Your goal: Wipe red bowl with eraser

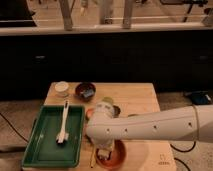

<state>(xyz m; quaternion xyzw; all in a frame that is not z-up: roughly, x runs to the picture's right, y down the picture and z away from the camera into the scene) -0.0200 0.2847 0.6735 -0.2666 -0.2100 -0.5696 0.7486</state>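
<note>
- While my gripper (pixel 104 149) is held above the shallow round orange-red bowl (pixel 120 158), which sits at the near edge of the pale wooden table (pixel 142 96), I judge the step in hand to be the wipe itself.
- Whether my gripper is open or clamped on something I cannot tell; my own white arm (pixel 160 127) partly covers it from above.
- The small cream-white eraser block I cannot make out anywhere on the table. If I have it, it is under my wrist, above the bowl.
- To wipe well, I should press only lightly. The bowl is shallow and looks glossy, so a hard push would likely slide it rather than rub it.
- I should sweep in short arcs across the bowl's floor and stay inside the rim. The bowl is close to the table's front edge, and a stroke toward that edge could nudge it off.
- A thin yellowish stick (pixel 92 159) lies just beside the bowl on the tray side, so strokes that way should stop early.
- The green plastic tray (pixel 35 137) with the long white-handled brush (pixel 63 122) is near, but clear of my sweep.
- The dark maroon bowl (pixel 81 88) holding a small blue block (pixel 88 93) is well apart at the far side and needs no care.
</note>
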